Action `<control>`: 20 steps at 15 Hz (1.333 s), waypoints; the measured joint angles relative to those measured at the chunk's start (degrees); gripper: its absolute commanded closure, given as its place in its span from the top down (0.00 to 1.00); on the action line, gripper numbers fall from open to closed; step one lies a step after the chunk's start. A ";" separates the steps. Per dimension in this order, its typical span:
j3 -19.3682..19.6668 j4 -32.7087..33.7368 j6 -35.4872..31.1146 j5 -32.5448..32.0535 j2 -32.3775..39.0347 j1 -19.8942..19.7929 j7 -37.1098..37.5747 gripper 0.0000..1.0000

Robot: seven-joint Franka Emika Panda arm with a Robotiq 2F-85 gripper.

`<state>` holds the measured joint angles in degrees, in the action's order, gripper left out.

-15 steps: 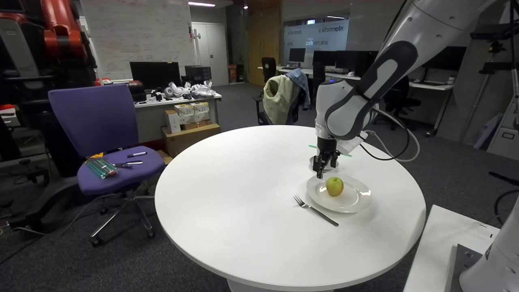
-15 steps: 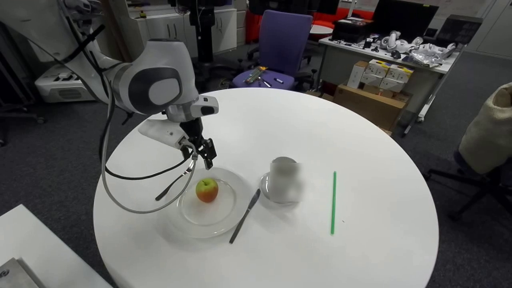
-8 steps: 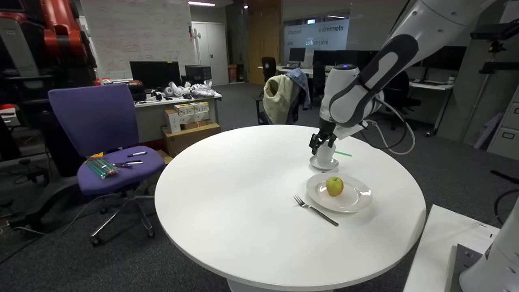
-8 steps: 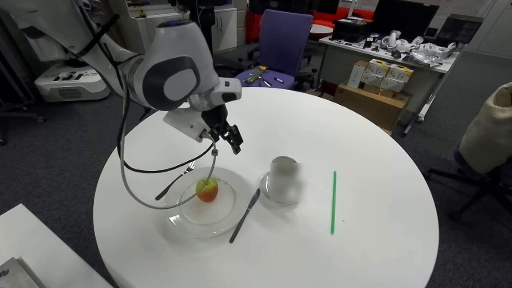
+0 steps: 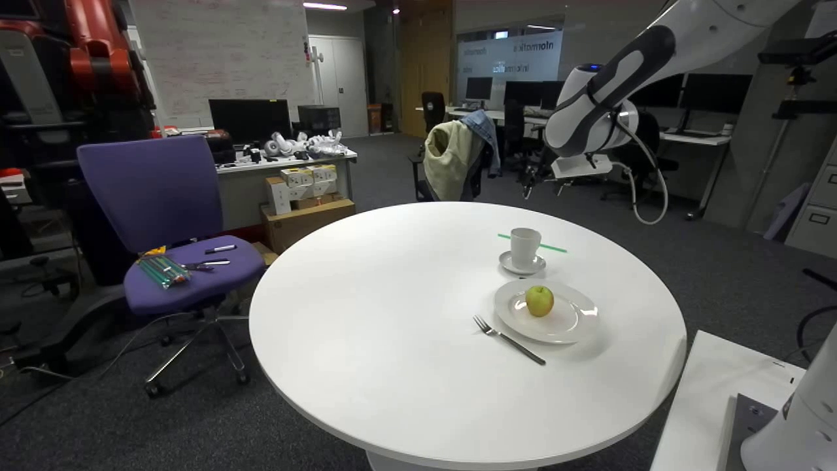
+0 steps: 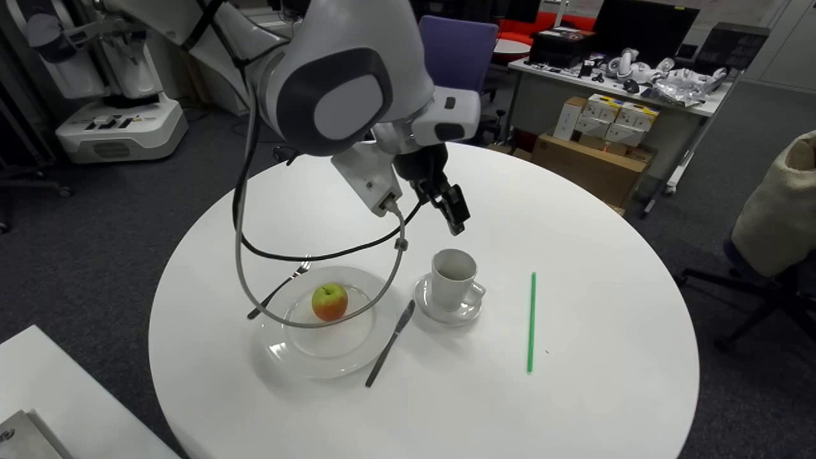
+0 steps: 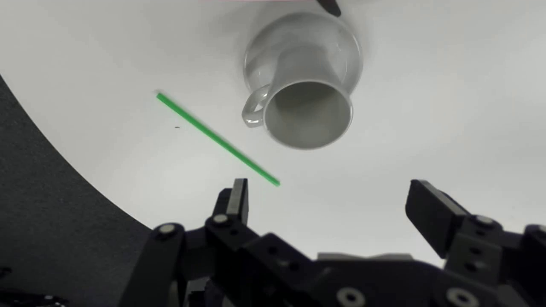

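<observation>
Round white counter (image 6: 586,395), dark grey carpet (image 6: 752,408); in an exterior view, from upright white ceramic cup (image 6: 448,292) on white saucer (image 6: 446,318): purple fabric chair (image 6: 459,54) at 12 o'clock, thin green stick (image 6: 531,323) at 4, white plate (image 6: 347,357) with red-green apple (image 6: 329,303) at 8, grey cable loop (image 6: 312,326) crossing before it. Wrist view: end effector (image 7: 328,192) spread wide, cup apart at 12 o'clock

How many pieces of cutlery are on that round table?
2: a fork beside the plate, and a knife between the plate and the saucer. No others show, and none seems hidden.
</observation>
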<state>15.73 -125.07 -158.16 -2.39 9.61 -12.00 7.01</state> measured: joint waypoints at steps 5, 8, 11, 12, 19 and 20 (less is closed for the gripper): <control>0.94 7.49 6.25 7.81 2.92 -2.43 6.57 1.00; 0.98 10.72 6.65 12.60 6.50 -3.09 10.28 1.00; 0.89 13.30 6.65 13.25 9.52 -3.99 6.92 1.00; 0.64 14.12 6.83 13.24 10.27 -4.55 4.33 1.00; -2.22 21.00 19.48 13.00 13.70 -10.75 -18.17 1.00; -2.24 21.93 21.62 12.48 14.36 -11.23 -20.71 1.00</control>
<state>13.49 -103.15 -136.54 10.09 23.97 -23.23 -13.69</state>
